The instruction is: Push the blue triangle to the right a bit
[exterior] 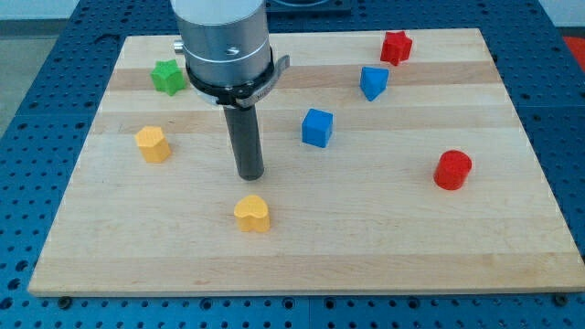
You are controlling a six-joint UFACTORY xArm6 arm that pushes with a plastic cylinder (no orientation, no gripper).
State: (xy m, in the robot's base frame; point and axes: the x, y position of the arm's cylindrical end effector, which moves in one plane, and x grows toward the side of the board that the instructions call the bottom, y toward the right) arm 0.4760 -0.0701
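The blue triangle (373,81) lies on the wooden board (302,256) toward the view's top right, just below and left of a red star (396,47). My tip (250,175) stands near the board's middle, well to the left of and below the blue triangle. A blue cube (317,127) lies between my tip and the triangle. A yellow heart (252,213) sits just below my tip, not touching it.
A green star (168,77) lies at the top left, partly beside the arm's grey body (225,46). A yellow block (154,143) sits at the left. A red cylinder (452,170) sits at the right.
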